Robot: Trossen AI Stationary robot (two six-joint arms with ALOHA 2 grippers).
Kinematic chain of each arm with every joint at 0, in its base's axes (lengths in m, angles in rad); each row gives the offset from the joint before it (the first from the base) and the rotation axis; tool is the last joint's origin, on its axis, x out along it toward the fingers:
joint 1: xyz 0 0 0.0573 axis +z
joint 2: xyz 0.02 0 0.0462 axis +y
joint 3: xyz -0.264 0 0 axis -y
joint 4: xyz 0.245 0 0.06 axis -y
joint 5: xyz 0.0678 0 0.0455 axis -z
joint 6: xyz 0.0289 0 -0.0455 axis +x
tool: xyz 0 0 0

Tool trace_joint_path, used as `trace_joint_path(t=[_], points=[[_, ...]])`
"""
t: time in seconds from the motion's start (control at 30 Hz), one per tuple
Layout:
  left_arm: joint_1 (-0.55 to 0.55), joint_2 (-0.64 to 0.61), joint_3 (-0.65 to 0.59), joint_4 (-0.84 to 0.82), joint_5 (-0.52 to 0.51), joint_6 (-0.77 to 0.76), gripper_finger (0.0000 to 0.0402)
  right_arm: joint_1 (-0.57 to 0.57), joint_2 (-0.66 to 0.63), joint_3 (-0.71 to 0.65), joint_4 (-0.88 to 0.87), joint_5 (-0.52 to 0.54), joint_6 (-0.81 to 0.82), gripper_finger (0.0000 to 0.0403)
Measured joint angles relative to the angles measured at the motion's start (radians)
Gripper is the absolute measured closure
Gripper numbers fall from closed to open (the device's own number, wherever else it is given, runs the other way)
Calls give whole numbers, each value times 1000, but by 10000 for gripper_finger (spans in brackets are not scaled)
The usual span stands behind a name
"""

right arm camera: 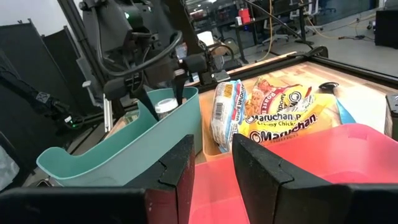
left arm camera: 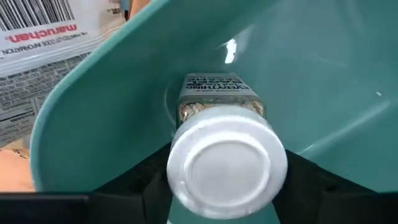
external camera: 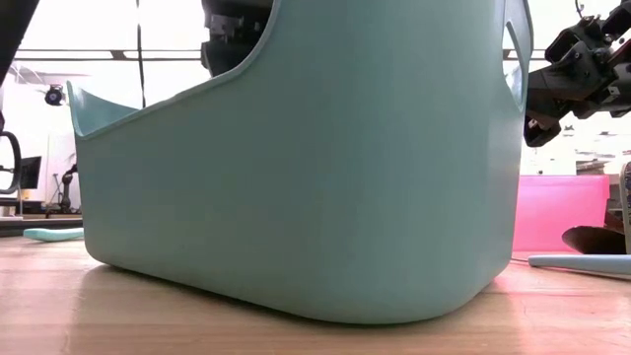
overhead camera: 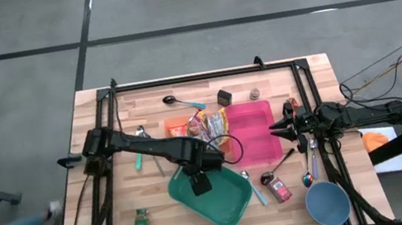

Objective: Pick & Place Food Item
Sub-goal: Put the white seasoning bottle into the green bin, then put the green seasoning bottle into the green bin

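- Glass spice jar (left arm camera: 221, 134) with white cap (left arm camera: 227, 163), inside the teal bin (overhead camera: 227, 204) at about 6 o'clock on the worktop (overhead camera: 119, 204).
- Jar looks rigid, slick, breakable (judged, not tested); best taken across the body just under the cap.
- Left hand (overhead camera: 200, 181) in the bin, fingers flanking the cap; grip or release, cannot tell.
- Right hand (overhead camera: 277, 128) at 3 o'clock over the pink bin (overhead camera: 255, 124), partly open, empty.

The teal bin (overhead camera: 212, 197) is smooth plastic with a soft sheen. The jar (left arm camera: 221, 134) looks like clear glass under a glossy white cap (left arm camera: 225, 163). The table (overhead camera: 113, 221) is pale matt wood; the ramen packs (right arm camera: 273, 115), at the bin's 12 o'clock, are shiny printed film.
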Motion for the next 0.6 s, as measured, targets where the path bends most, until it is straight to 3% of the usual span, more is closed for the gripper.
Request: trace_joint_path(t=[0.3,0.6], points=[[9,-3,1,23,19,-1,102,0,0,0,0,0,0,296],[13,-64,1,25,29,1,89,0,0,0,0,0,0,296]])
